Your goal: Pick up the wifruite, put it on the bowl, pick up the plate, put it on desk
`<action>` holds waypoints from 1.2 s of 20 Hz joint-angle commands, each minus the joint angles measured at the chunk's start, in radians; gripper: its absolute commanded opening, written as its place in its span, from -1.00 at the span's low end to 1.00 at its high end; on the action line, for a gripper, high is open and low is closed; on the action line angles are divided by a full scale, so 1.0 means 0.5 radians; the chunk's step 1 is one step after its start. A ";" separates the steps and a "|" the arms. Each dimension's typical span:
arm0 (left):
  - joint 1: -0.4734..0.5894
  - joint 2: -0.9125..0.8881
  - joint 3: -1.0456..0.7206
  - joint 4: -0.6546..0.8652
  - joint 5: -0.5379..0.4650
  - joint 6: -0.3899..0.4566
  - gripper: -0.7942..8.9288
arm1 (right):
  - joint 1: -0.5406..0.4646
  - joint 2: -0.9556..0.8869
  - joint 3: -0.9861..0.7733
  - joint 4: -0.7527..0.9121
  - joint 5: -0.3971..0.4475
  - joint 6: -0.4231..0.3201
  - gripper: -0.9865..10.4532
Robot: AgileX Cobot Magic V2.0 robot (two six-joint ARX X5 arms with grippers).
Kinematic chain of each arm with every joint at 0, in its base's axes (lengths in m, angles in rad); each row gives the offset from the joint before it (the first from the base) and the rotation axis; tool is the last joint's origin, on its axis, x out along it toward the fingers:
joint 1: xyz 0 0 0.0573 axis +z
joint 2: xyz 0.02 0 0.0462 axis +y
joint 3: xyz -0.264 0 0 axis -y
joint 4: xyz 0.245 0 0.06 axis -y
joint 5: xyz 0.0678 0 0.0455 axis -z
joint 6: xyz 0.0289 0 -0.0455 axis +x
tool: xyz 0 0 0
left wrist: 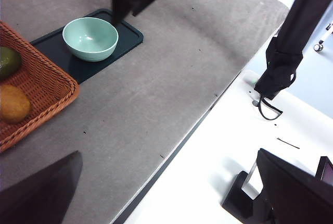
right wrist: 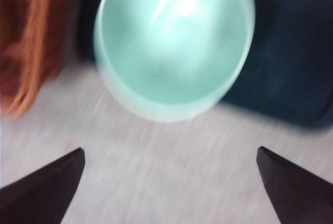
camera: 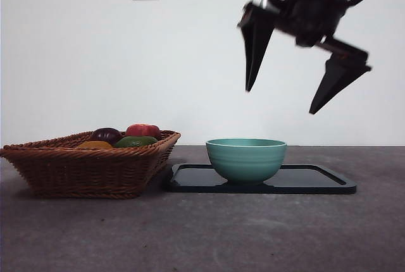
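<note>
Front view: the right gripper hangs in the air at about 1 o'clock from the bowl, well above it. Its two black jaws are spread wide, with nothing between them and nothing touched. The bowl, mint-green, stands upright on the plate, a flat dark tray lying on the desk. At 9 o'clock from the bowl sits a wicker basket, just beside the plate's edge. The wifruite lies inside the basket next to a dark purple fruit, a red fruit and a green fruit.

Left wrist view: the left gripper shows only two dark jaw tips set far apart, released, holding nothing, high over the desk's near edge. The wifruite rests in the basket. The bowl is empty.

Right wrist view: blurred. The right gripper has its jaws wide apart, empty, above the bowl and plate.
</note>
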State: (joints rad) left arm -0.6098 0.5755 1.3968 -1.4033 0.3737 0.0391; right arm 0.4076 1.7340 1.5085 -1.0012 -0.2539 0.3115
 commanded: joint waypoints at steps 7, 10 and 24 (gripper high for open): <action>-0.014 0.005 0.024 0.023 0.012 0.027 0.32 | -0.022 0.542 0.387 0.043 0.208 -0.002 0.12; -0.014 0.005 0.024 0.021 0.012 0.027 0.32 | -0.035 0.626 0.387 0.069 0.198 0.007 -0.11; -0.014 0.005 0.024 0.019 0.012 0.026 0.32 | -0.040 0.633 0.387 0.051 0.243 -0.006 -0.82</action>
State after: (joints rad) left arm -0.6102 0.5755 1.3968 -1.4033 0.3737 0.0395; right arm 0.3840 2.0346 1.6779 -0.9813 -0.1349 0.3115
